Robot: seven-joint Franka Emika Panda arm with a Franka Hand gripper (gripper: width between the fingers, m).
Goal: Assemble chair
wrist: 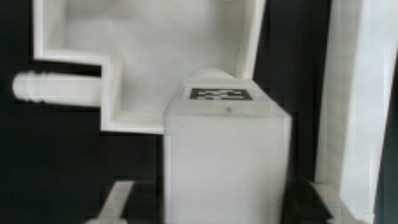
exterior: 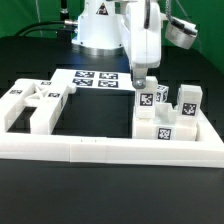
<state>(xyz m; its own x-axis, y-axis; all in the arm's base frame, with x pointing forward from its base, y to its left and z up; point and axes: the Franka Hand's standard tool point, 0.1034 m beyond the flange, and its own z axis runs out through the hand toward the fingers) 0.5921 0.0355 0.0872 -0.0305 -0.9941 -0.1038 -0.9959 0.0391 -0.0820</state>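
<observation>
The chair is not yet one piece: its white parts lie on the black table (exterior: 100, 125) as a left group (exterior: 35, 105) at the exterior view's left and a right group (exterior: 165, 115) at the exterior view's right, inside the corner of the white border rail (exterior: 110, 150). The gripper (exterior: 140, 88) hangs low over the right group, and in the wrist view its fingers (wrist: 121, 205) stand on both sides of an upright tagged block (wrist: 222, 150). The jaws are narrow, but I cannot tell if they really press the block or only flank it, because a thin dark line shows beside each finger. The first danger, I think, is a weak or off-centre hold: the plastic looks smooth, so the block could turn or slip out in a lift. The second is the crowding. The block is just beside a flat slab (wrist: 143, 40) with a round peg (wrist: 54, 88), and other tagged pieces stand near, so a sideways move could push or tip them. The rail is also close on that side and leaves little room. The table looks flat and dull. The marker board (exterior: 100, 78) lies on it in front of the robot base (exterior: 100, 25). The backdrop behind is bright green.
</observation>
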